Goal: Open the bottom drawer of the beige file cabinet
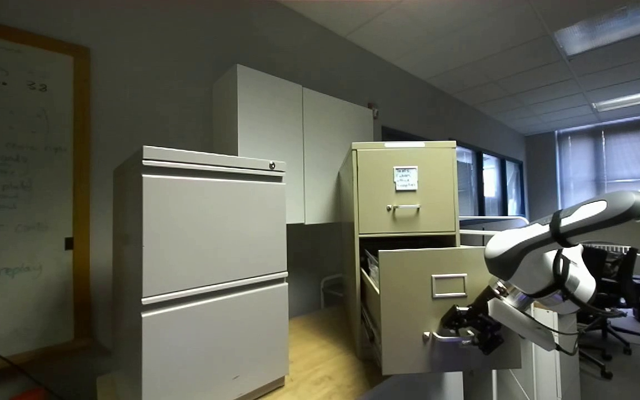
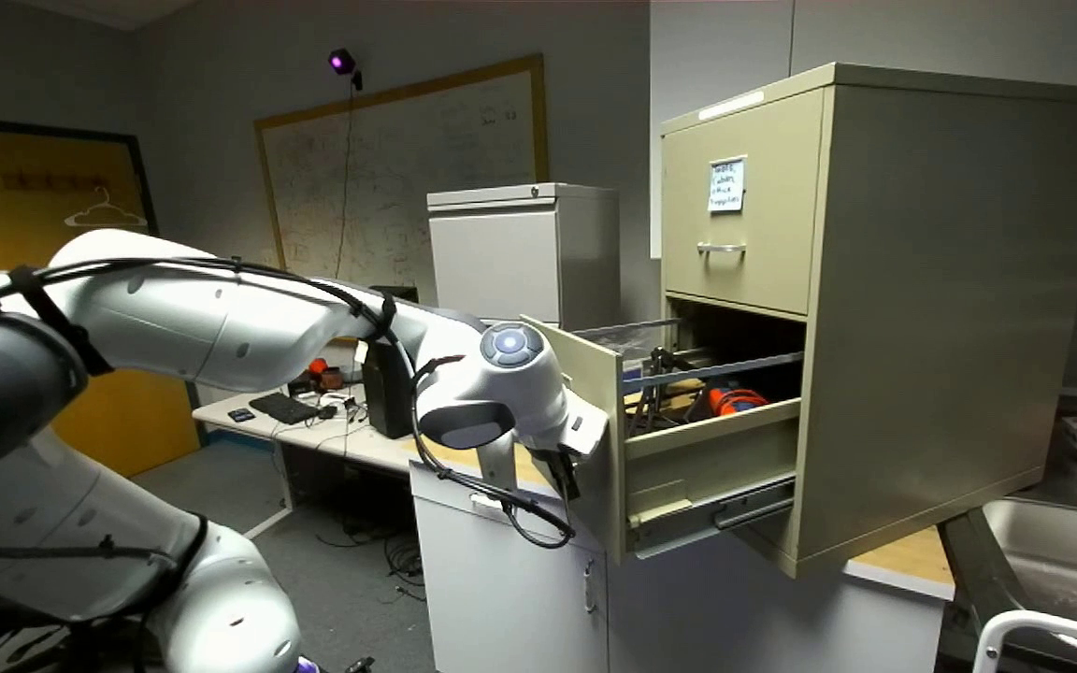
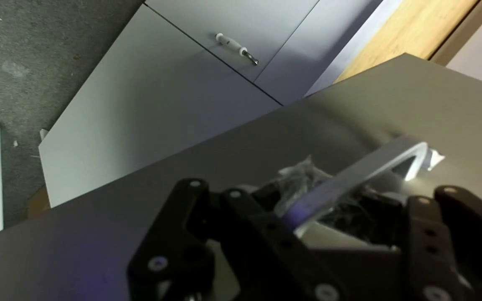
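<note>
The beige file cabinet (image 1: 407,222) stands on a wooden counter and also shows in an exterior view (image 2: 940,318). A white paper sheet (image 1: 406,178) is on its shut top drawer. Its bottom drawer (image 1: 414,294) is pulled far out; tools and an orange item show inside it in an exterior view (image 2: 735,402). My gripper (image 1: 467,333) is at the drawer's metal handle (image 1: 441,337). In the wrist view the fingers (image 3: 322,198) are closed about the handle (image 3: 366,171), clear film at both tips. The handle's near end is hidden behind a finger.
The light-grey two-drawer cabinet (image 1: 214,239) stands beside it on the wooden counter (image 1: 317,341). White cupboards (image 2: 520,598) with a handle (image 3: 234,47) are below. A sink (image 2: 1062,551) and a white rail (image 2: 1053,622) are at the side. A desk (image 2: 361,447) stands behind.
</note>
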`<control>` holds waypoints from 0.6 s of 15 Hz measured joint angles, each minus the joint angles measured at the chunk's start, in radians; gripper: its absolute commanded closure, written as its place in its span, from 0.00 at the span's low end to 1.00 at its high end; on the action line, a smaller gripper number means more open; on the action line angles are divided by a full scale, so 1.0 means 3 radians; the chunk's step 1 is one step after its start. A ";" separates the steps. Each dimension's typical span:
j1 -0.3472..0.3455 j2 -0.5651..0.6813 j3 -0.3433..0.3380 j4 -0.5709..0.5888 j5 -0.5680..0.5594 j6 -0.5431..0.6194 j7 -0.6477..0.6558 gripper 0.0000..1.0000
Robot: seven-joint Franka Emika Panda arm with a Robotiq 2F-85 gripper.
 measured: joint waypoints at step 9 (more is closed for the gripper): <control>0.0012 -0.0366 -0.0154 -0.0377 -0.0014 0.0128 -0.0002 0.08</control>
